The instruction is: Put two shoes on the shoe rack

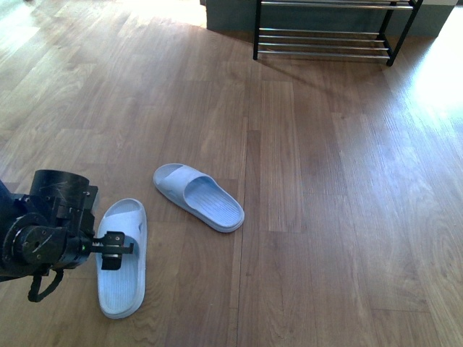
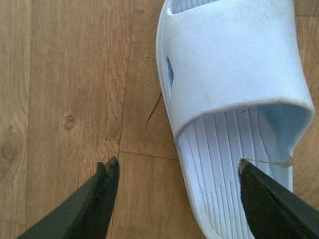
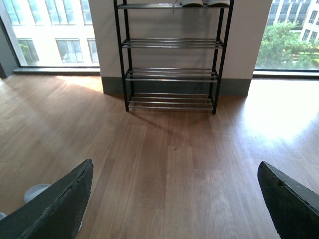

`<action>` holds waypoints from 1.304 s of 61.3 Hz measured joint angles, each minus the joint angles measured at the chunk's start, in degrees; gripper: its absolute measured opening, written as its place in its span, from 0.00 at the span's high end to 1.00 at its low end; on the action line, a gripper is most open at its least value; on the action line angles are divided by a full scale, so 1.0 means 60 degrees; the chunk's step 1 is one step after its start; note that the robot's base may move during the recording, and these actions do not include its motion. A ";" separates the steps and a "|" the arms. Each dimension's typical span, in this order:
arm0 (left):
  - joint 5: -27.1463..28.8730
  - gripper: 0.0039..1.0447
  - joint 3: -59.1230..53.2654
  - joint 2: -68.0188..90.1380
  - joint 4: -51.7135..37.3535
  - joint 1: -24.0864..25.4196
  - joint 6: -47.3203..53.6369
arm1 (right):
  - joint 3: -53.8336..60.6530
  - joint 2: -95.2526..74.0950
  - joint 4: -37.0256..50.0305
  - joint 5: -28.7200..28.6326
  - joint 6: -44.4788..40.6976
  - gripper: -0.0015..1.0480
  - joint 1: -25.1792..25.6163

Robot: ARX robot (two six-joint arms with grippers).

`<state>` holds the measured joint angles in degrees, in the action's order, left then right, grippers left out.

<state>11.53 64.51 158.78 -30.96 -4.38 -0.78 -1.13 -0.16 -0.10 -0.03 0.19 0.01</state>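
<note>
**Left gripper** [image 2: 178,167]: jaws spread wide, nothing gripped. One finger [image 2: 99,204] is seen over bare floor [image 2: 60,99] and the other over the footbed of the near slide [image 2: 234,64], so one side wall of the slide is straddled. Contact cannot be told. A thin thread [image 2: 271,162] is seen at the second fingertip, and its origin is not made out. Both ends of the slide are cut off in the left wrist view.

**Right gripper** [image 3: 175,167]: jaws spread wide and empty, above the floor, faced toward the rack [image 3: 172,55]. It is not shown in the front view.

**Left arm** [image 1: 43,231]: black, cut off at the frame edge.

**Slides:** two counted, pale blue, both sole-down on the floor.
- **Near slide:** lies under the left gripper. Its long axis runs almost straight away from the robot, toe at the far end.
- **Far slide** [image 1: 199,196]: lies just beyond and to the right, apart from the first. Its long axis is diagonal, toe to the far left and heel to the near right.

**Rack:** one, with a black frame and four rod shelves counted in the right wrist view. It is stood against the wall, well apart from the slides. Only its lower part is shown in the front view. On the top shelf two white soles [image 3: 192,2] are glimpsed, cut off above, and their kind cannot be told.
</note>
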 joint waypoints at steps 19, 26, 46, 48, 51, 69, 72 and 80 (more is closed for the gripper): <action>0.0080 0.09 0.2004 0.1290 0.0503 0.0153 0.1621 | 0.0000 0.0000 0.0000 0.0000 0.0000 0.09 0.0000; 0.0368 0.27 0.2397 0.1741 0.0295 0.0248 0.2186 | 0.0000 0.0000 0.0000 0.0004 0.0000 0.09 0.0000; 0.0423 0.80 0.2608 0.2036 0.0193 0.0444 0.2320 | 0.0000 0.0000 0.0000 0.0004 0.0000 0.09 0.0000; 0.0463 0.85 0.2546 0.2033 0.0142 0.0455 0.2313 | 0.0000 0.0000 0.0000 0.0000 0.0000 0.09 0.0000; 0.0499 0.92 0.2404 0.1960 0.0084 0.0481 0.2313 | 0.0000 0.0000 0.0000 0.0000 0.0000 0.09 0.0000; 0.0022 0.98 -0.0681 -0.1049 -0.0998 0.0761 0.1100 | 0.0000 0.0004 0.0000 0.0004 -0.0004 0.09 0.0000; 0.0066 0.98 -0.1246 -0.1738 -0.1399 0.0798 0.1049 | 0.0000 0.0000 0.0000 0.0004 0.0000 0.09 0.0000; 0.0153 0.98 -0.2951 -0.3730 -0.2262 0.0896 0.0656 | 0.0000 0.0000 0.0000 0.0004 -0.0004 0.09 0.0000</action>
<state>12.45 46.81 136.40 -44.53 0.99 3.16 -1.13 -0.16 -0.10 -0.01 0.16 0.01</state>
